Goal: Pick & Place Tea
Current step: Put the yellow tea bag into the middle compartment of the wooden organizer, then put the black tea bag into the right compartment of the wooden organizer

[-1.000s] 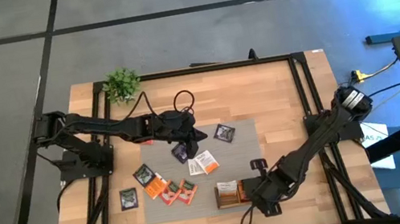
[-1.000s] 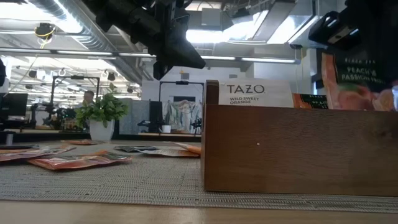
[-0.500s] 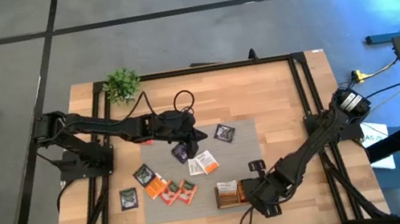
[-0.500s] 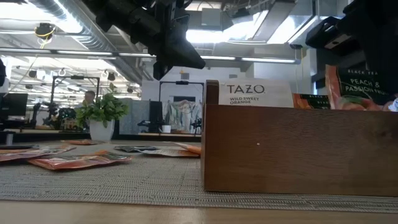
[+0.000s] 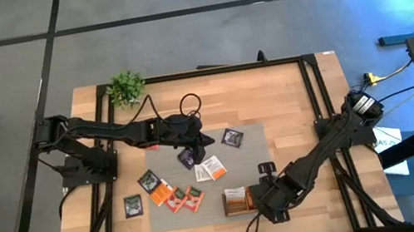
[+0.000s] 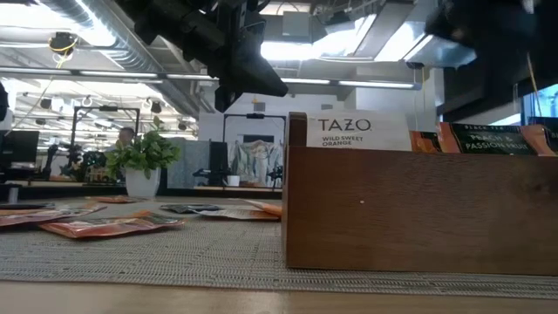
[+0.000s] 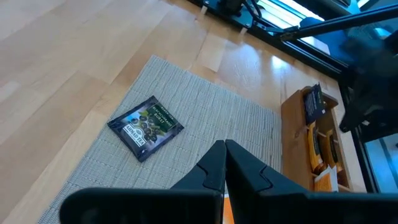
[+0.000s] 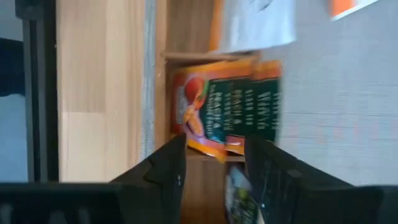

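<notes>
A: How is the right gripper (image 8: 214, 168) doing?

B: I'm seeing its fingers (image 8: 165, 171) standing apart, holding nothing. It's hovering over the end of the wooden tray (image 5: 229, 211). The peach sachet (image 8: 233, 109) is leaning in the tray straight ahead of the fingertips, clear of both.

A: How many sachets in the tray?

B: I'm counting three from the low view: the white one (image 6: 362, 131), an orange sliver (image 6: 423, 141) and the peach one, all standing on edge above the tray wall.

A: And the left gripper (image 5: 195, 147)?

B: It's hanging over the grey mat (image 5: 250, 147) with its jaws pressed together, empty. One dark sachet (image 7: 146, 127) is lying flat on the mat just ahead of it, not touching.

A: Loose ones left?

B: I'm counting about ten from above. Nine are sitting on the mat around the left gripper: three dark, two white-and-orange (image 5: 212, 167), three orange (image 5: 179, 198) bunched together, and one more orange by the left arm, so that number is shaky. One more dark sachet (image 5: 133, 205) is lying off the mat on bare wood, farthest from both grippers.

A: Anything else?

B: One potted plant (image 5: 126, 86) is sitting at the table corner behind the left arm.
</notes>
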`<state>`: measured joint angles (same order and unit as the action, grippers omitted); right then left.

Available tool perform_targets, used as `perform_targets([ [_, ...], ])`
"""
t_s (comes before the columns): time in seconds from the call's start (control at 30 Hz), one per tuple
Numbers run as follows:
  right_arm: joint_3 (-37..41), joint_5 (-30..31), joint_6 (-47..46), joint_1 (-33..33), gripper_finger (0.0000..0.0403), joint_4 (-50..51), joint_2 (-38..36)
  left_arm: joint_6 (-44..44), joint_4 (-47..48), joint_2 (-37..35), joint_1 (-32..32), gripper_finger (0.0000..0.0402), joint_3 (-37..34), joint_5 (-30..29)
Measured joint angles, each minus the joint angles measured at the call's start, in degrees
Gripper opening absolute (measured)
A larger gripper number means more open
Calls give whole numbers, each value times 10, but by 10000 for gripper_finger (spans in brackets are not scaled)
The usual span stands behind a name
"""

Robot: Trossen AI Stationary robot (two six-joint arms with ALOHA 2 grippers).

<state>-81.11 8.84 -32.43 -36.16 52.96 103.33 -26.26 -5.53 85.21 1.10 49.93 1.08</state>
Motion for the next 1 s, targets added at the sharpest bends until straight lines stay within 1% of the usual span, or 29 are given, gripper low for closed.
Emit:
perform_targets([
  [0.17,-77,21,30,11,173,87,-1,-1,-1,0,0,4,0,0],
  [0.27,-111,46,72,24,174,126,-9,-1,-9,0,0,4,0,0],
  [0.33,-121,88,107,29,174,136,-23,-1,-9,0,0,4,0,0],
  [0.4,-122,147,133,34,174,139,-39,-1,-11,0,0,4,0,-1],
  [0.43,-122,163,144,39,174,139,-48,-1,-11,0,0,4,0,-6],
  [0.47,-122,165,150,48,174,139,-57,-1,-11,0,0,4,0,-13],
  [0.57,-97,128,163,93,174,114,-91,-4,-11,0,8,4,0,-23],
  [0.63,-61,81,164,134,174,75,-114,-2,-11,0,22,4,0,-14],
  [0.77,54,-25,157,223,174,-71,-168,33,-11,8,51,3,0,17],
  [0.8,86,-45,144,245,174,-119,-179,41,-9,14,59,3,0,28],
  [0.87,149,-63,105,280,174,-206,-199,43,-15,29,73,3,0,48],
  [0.93,204,-68,54,308,174,-289,-210,35,-27,54,84,3,0,68],
  [1.0,249,-71,-9,329,174,-347,-211,19,-55,87,92,3,-1,85],
])
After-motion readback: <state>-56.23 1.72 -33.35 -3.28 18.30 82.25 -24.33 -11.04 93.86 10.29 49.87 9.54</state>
